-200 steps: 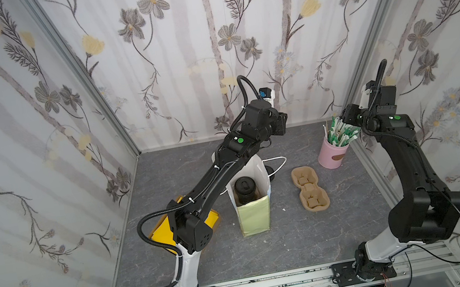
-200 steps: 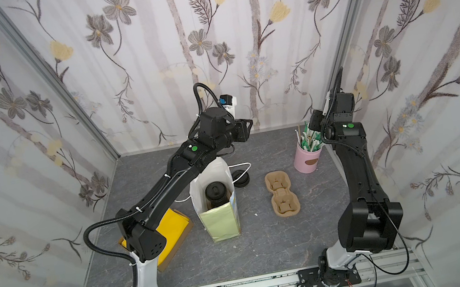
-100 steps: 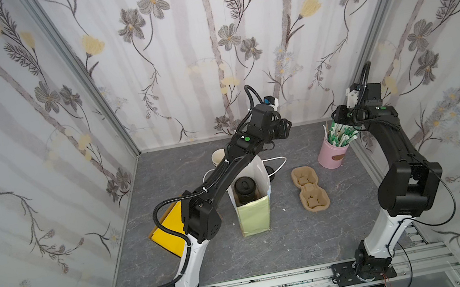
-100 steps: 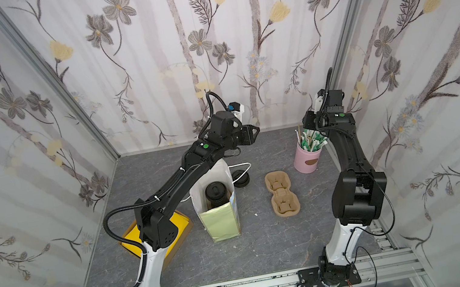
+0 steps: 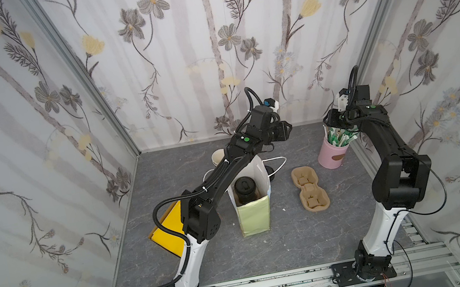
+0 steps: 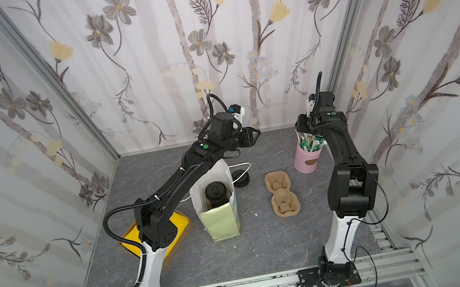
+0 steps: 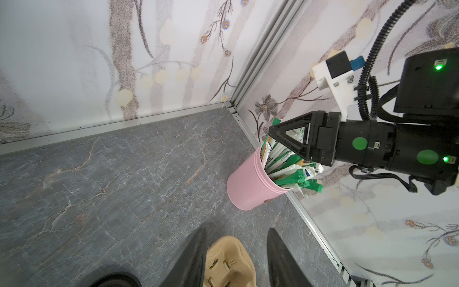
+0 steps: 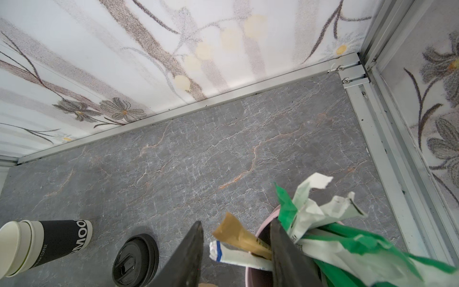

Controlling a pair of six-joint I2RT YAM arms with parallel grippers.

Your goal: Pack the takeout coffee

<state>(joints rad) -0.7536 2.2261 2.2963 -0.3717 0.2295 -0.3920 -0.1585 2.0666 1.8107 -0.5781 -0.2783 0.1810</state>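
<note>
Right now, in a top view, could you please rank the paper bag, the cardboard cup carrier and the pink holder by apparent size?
Largest to smallest: paper bag, cardboard cup carrier, pink holder.

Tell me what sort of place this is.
Probably a robot test cell staged as a coffee takeaway counter: two arms bolted to a rail, a paper bag holding a lidded cup, a pink tub of sachets.

Black cup [image 5: 244,189], pink tub [image 5: 331,160], yellow box [image 5: 170,226]
</note>
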